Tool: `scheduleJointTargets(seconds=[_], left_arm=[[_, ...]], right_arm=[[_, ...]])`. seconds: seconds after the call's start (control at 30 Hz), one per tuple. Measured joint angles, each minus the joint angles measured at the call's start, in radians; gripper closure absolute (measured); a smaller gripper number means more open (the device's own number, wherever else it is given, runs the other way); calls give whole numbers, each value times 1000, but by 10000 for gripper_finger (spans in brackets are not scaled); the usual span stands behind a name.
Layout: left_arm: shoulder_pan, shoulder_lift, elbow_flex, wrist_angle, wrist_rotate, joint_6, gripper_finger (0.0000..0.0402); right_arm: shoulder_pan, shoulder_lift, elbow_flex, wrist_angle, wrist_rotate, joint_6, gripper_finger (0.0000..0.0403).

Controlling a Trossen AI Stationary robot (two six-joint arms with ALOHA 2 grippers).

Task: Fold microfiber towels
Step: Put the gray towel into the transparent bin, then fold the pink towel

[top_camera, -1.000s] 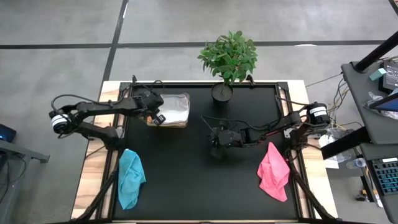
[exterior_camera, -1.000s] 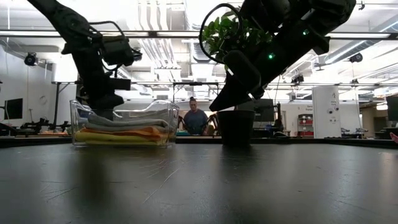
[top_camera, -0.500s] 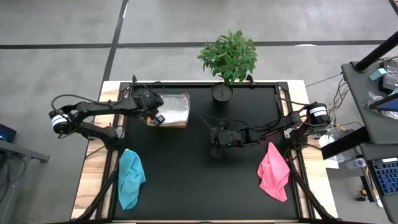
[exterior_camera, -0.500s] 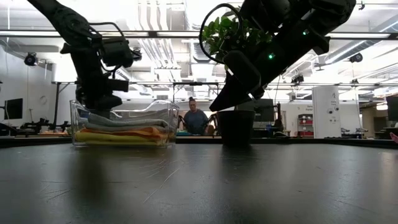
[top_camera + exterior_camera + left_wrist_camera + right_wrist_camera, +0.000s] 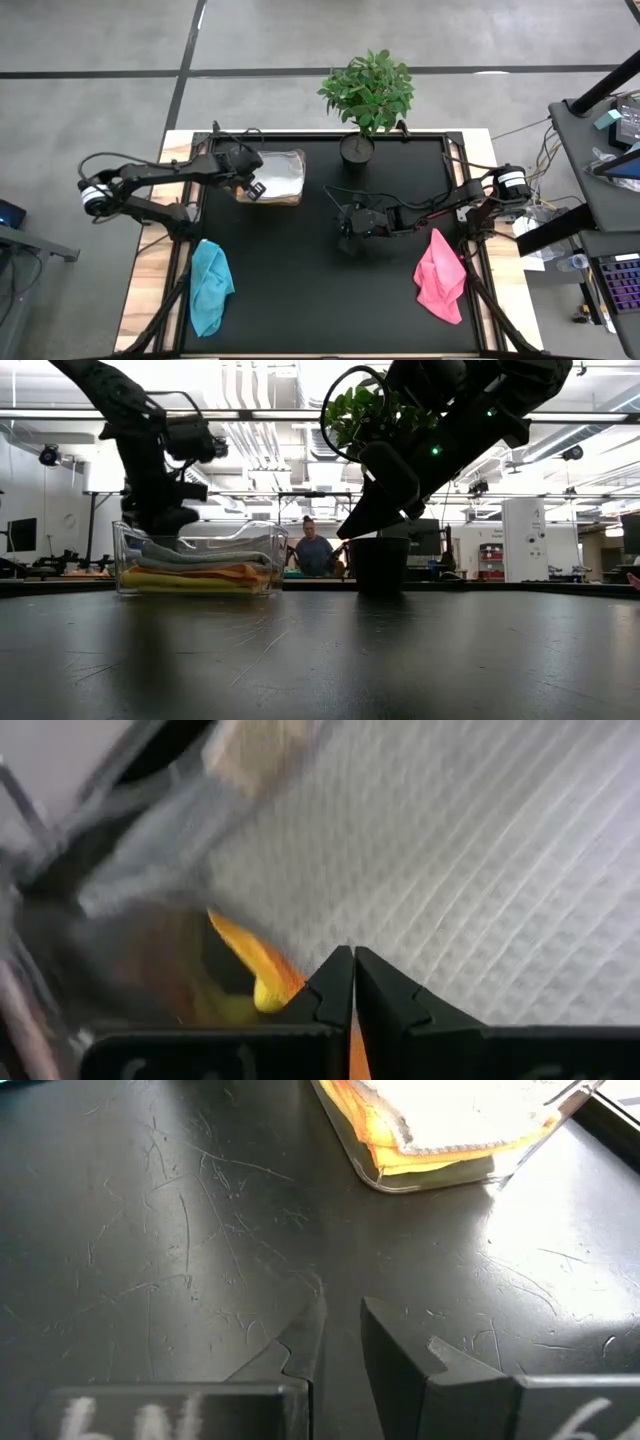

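The left gripper has lifted slightly above the towels in the clear box.

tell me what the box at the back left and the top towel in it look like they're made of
The box looks like clear hard plastic: the stacked towels show through its glossy walls. The top towel, white-grey, seems a soft woven cloth, likely microfiber, with a matte waffle grid of small raised squares. The shut left gripper sits just over it.

A crumpled teal towel lies at the tabletop's seven o'clock edge. A bunched pink towel lies at four o'clock. White-grey, orange and yellow towels sit folded and stacked at eleven o'clock, white-grey on top.
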Motion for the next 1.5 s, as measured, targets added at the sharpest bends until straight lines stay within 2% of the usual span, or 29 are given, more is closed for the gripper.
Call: scheduleJointTargets(seconds=[0.17,0.33,0.6,0.8,0.87,0.97,1.1,1.23,1.37,1.5], left_arm=[[3,-24,23,60,11,98,402],[35,1,-8,192,-45,131,402],[34,78,-34,185,-49,86,402],[6,12,10,187,-46,85,402],[-25,-33,21,193,-24,85,402],[-94,-105,16,243,16,85,402],[-212,-188,-5,350,70,85,402],[-330,-239,-21,443,74,87,402],[-408,-253,-22,474,75,87,402],[-432,-244,-23,495,74,87,402]], right_arm=[[0,0,0,0,0,-1,344],[0,0,0,0,1,-3,344],[0,0,0,-3,2,-15,344],[14,-46,0,-46,-2,65,344],[28,-79,0,-86,-40,123,344],[44,-124,0,-163,-156,227,344],[69,-175,0,-261,-338,434,344],[126,-198,0,-413,-500,685,344],[218,-199,0,-675,-574,924,345],[318,-198,27,-1016,-602,1147,345]])
